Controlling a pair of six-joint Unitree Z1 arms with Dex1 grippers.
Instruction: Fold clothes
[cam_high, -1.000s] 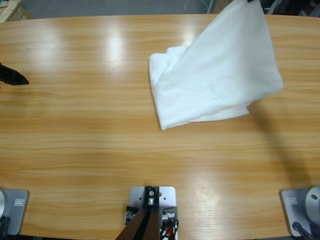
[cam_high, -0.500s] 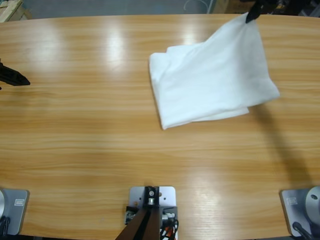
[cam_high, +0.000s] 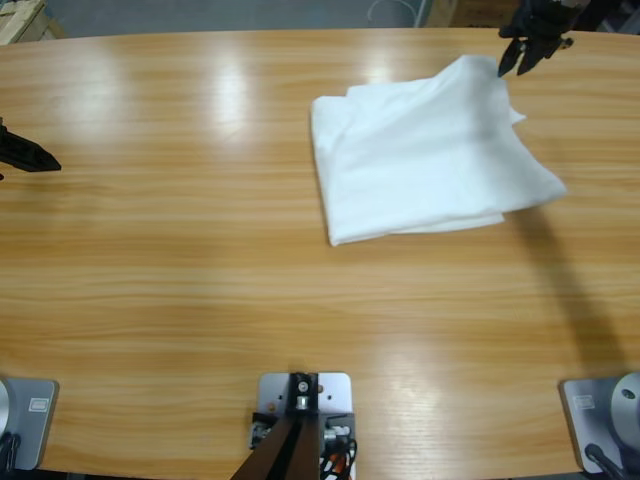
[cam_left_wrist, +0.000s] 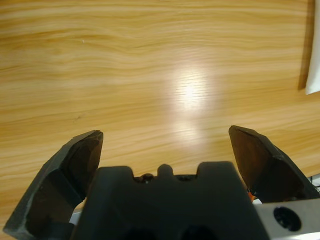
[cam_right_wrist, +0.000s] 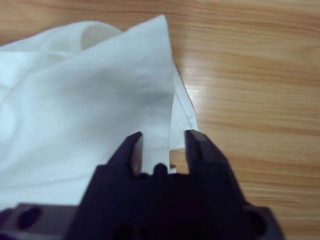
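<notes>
Over toward the far right of the surface (cam_high: 150, 300) lies the shirt (cam_high: 425, 160), a white folded bundle, roughly rectangular, with its upper layer a little rumpled and one corner reaching up to the far edge. Right at that corner hangs the right end effector (cam_high: 522, 62), its jaws a little apart with nothing clamped between them; in its wrist view the shirt (cam_right_wrist: 90, 110) lies just beyond the fingertips (cam_right_wrist: 132, 145). My guess is it has placed that corner so the top layer lies over the rest as a fold. Well apart, at the left edge, the left end effector (cam_left_wrist: 165, 145) waits with jaws spread wide over bare wood, presumably keeping out of the way. No box, basket or other container is on the table.
</notes>
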